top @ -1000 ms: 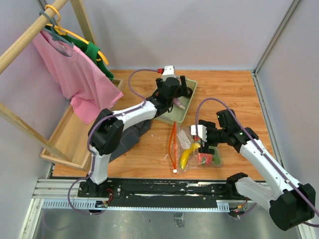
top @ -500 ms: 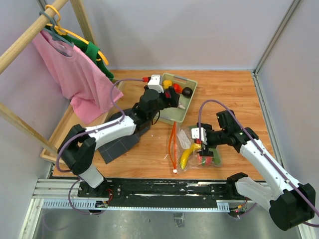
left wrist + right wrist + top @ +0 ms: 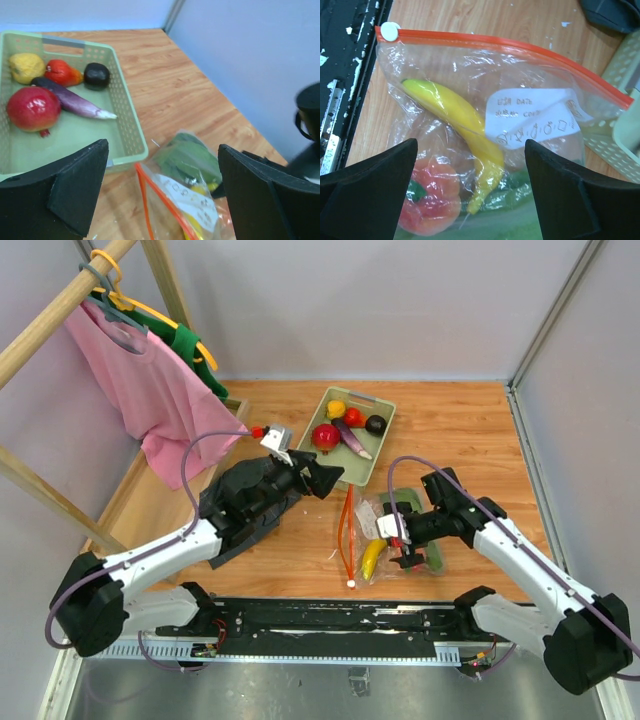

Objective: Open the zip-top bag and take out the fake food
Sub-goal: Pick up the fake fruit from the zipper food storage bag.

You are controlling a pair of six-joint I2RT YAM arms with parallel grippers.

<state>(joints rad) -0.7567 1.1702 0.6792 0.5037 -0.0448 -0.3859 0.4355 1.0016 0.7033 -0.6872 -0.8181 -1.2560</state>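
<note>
Nearest you, just past the arms' base rail, the zip-top bag [image 3: 390, 530] lies flat and crinkled on the table [image 3: 460, 430], right of centre. Its orange-red zip strip [image 3: 346, 530] runs along the bag's left edge, with the white slider [image 3: 351, 583] at the near end. Through the plastic you see a yellow banana [image 3: 455, 115], a red-orange pepper [image 3: 427, 205] beside it, a green leafy piece [image 3: 190, 160] and a white label [image 3: 532, 117] with handwriting. Your right gripper [image 3: 405, 542] hangs directly over the bag, its jaws spread wide and holding nothing. In the right wrist view the two fingers frame the banana and the pepper, and you cannot tell whether they touch the plastic.

Further in and to the left, your left gripper [image 3: 322, 478] sits between a dark cloth [image 3: 240, 520] and the bag, pointing toward the bag. Its jaws are also wide open and empty.

Beyond it stands the pale green tray [image 3: 385, 438], its near corner just beside the bag's far end. The tray holds a red pomegranate [image 3: 32, 107], a purple eggplant [image 3: 75, 100], a yellow fruit [image 3: 26, 66], a small red piece [image 3: 62, 72] and a dark round piece [image 3: 96, 75].

Farthest off, at the left, a pink shirt [image 3: 150, 390] hangs from a wooden rack [image 3: 60, 310].
</note>
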